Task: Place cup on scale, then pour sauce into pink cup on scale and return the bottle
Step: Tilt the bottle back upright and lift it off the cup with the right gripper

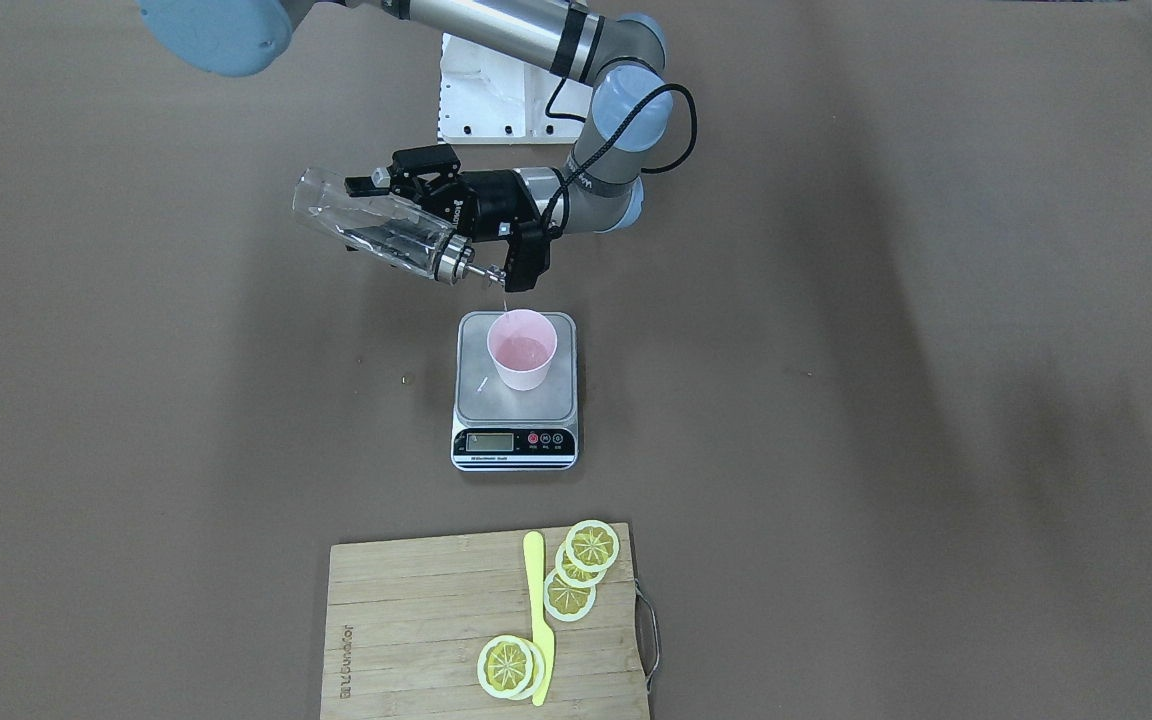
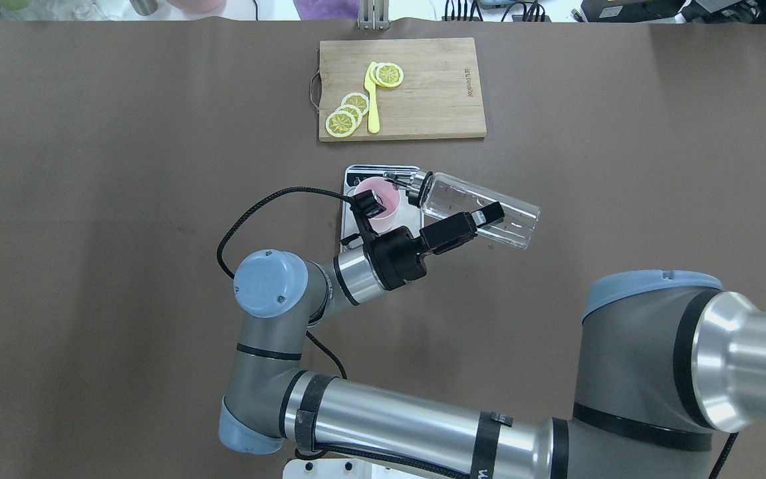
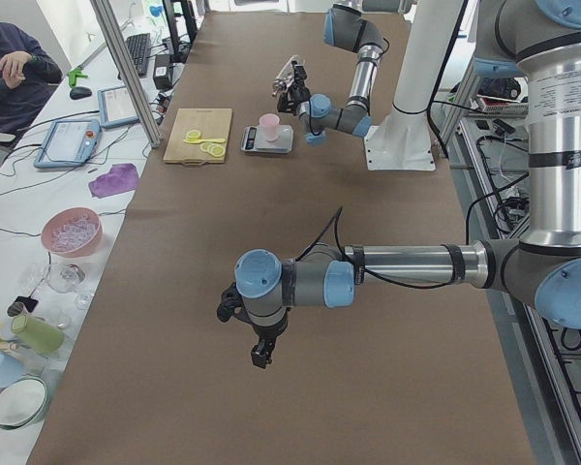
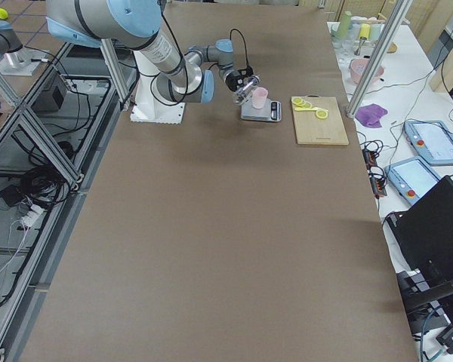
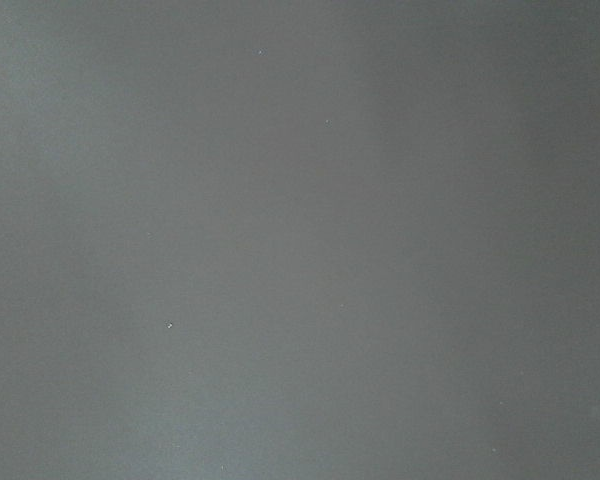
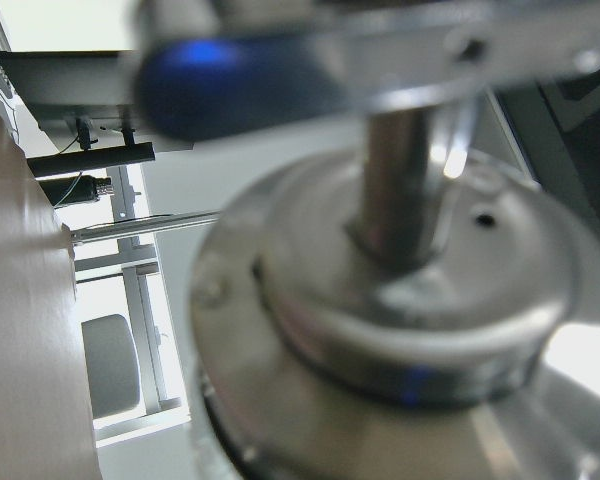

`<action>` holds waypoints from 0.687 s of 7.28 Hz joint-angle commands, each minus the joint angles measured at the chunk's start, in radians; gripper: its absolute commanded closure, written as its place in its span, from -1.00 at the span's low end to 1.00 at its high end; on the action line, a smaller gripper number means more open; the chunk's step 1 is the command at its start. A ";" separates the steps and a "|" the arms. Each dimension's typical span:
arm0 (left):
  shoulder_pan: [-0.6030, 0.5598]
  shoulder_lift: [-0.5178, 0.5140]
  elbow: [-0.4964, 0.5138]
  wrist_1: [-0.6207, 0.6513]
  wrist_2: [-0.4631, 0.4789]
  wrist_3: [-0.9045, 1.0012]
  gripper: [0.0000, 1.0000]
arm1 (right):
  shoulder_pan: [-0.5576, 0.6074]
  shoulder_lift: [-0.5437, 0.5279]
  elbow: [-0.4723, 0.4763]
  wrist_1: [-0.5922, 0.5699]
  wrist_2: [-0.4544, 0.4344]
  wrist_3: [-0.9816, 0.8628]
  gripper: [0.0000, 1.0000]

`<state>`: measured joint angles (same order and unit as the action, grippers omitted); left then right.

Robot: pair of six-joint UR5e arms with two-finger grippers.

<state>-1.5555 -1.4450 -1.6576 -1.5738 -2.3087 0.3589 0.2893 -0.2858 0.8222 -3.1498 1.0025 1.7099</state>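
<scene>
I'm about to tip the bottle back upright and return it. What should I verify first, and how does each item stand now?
1. Cup upright on the scale platform: ok.
2. Right hand clamped around the body of the tilted bottle: ok.
3. Spout near the cup's rim, thin stream seems to fall inside: ok.
4. Display reading: too small to read, cannot tell.
5. Pale mark on the platform beside the cup, spill or not: cannot tell.
6. Left hand over bare table, far from the scale: ok.
</scene>
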 commanded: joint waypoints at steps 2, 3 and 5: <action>0.000 -0.001 -0.002 -0.002 0.000 0.000 -0.96 | 0.001 -0.007 0.081 0.010 -0.016 0.022 1.00; 0.000 -0.002 -0.002 -0.002 0.000 0.000 -0.96 | 0.001 -0.015 0.110 0.026 -0.019 0.022 1.00; 0.000 -0.002 -0.007 -0.002 0.002 0.000 -0.96 | 0.002 -0.061 0.226 0.044 -0.060 0.022 1.00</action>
<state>-1.5555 -1.4464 -1.6634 -1.5754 -2.3084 0.3589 0.2904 -0.3161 0.9689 -3.1143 0.9670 1.7315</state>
